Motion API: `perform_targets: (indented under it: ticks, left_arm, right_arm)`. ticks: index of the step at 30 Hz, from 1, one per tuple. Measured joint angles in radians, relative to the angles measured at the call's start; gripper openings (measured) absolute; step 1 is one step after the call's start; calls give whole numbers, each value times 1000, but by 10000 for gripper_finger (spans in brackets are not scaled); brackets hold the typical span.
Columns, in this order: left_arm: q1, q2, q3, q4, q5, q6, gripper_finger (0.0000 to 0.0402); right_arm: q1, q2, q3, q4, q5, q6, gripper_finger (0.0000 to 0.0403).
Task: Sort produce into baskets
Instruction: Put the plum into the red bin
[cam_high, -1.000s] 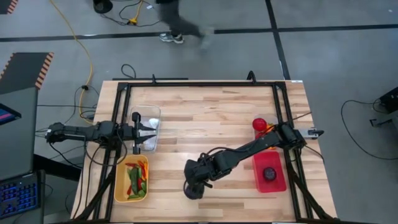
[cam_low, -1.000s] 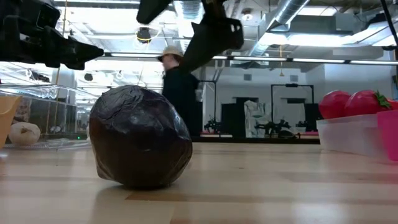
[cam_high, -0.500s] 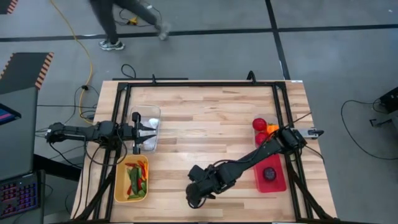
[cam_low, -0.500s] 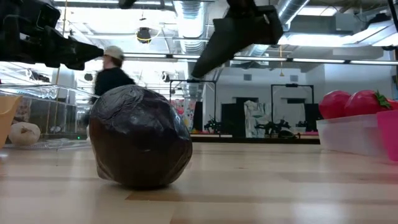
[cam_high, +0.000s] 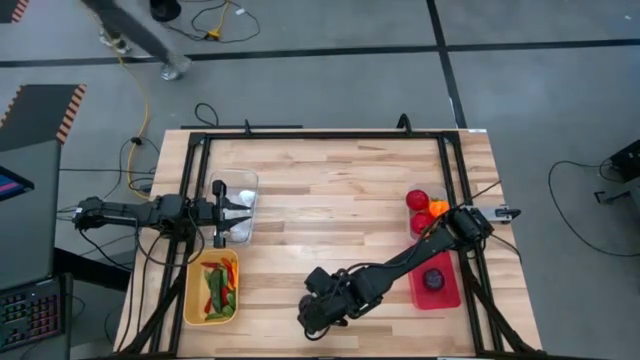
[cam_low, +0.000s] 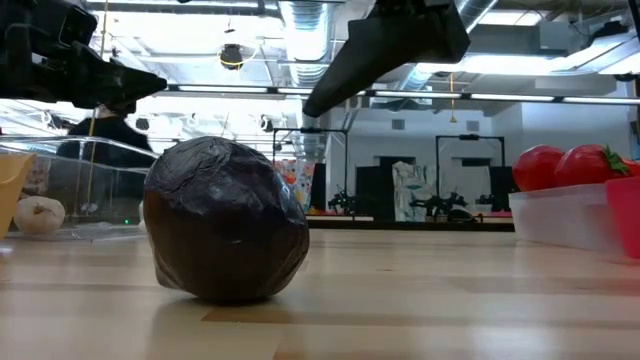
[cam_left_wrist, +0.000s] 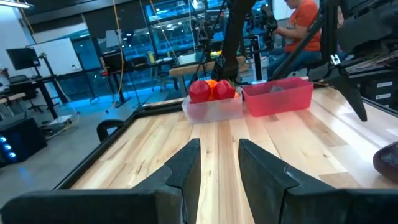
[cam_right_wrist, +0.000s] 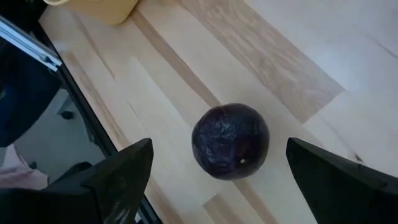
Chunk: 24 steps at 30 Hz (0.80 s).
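A dark purple round (cam_right_wrist: 230, 141) rests on the wooden table near its front edge; it also shows close up in the low view (cam_low: 225, 220). My right gripper (cam_right_wrist: 219, 145) hovers above it, open wide, a finger on either side and clear of it; in the high view the gripper (cam_high: 312, 316) hides the round. My left gripper (cam_high: 236, 211) is open and empty above the clear bin (cam_high: 246, 184) at the left, which holds a white garlic (cam_low: 38, 213). The yellow bin (cam_high: 192, 292) holds red and green chillies.
A red bin (cam_high: 448, 295) at the right holds another purple round (cam_high: 433, 279). Behind it a clear bin (cam_left_wrist: 211, 111) holds red tomatoes (cam_high: 416, 199) and an orange pepper (cam_high: 437, 207). A black frame (cam_high: 320, 134) runs round the table. Bare wood lies in the middle.
My right gripper has gone toward the table's near edge and stands over the purple round, which has stayed where it was. A person beyond the far edge has walked toward the left.
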Motion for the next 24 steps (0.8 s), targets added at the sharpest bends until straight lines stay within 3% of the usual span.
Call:
perform_targets:
  ticks: [12,24]
  left_arm:
    - [0,0,0,0,0,0,96]
    - [0,0,0,0,0,0,96]
  right_arm:
    - [-6,97,0,123,-31,-33,395]
    - [-12,99,0,85,-27,-45,395]
